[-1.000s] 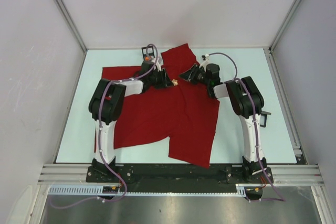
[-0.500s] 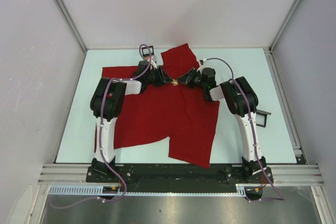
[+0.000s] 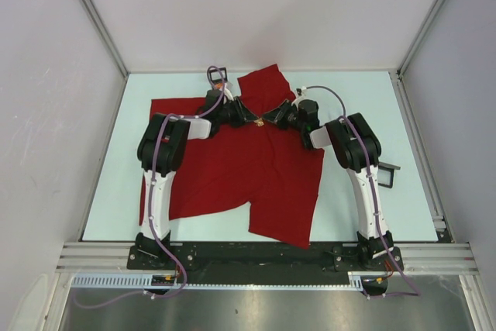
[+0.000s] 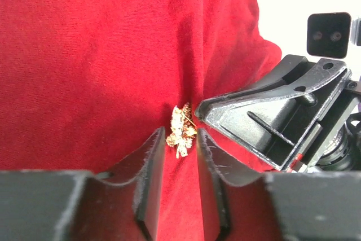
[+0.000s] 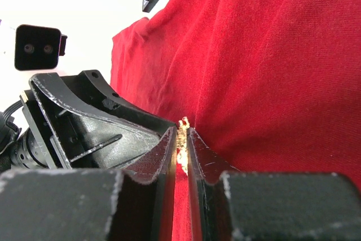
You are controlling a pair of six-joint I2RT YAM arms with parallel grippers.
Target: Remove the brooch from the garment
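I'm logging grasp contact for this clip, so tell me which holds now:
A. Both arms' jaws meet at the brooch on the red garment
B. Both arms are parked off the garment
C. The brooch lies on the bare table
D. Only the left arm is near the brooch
A: the brooch sits on the garment at the left gripper tips, while the right gripper closes on it.

Pale table [image 3: 364, 199] carries the spread garment [image 3: 240, 176]

A pale table [image 3: 372, 191] inside plain white walls [image 3: 263, 13].
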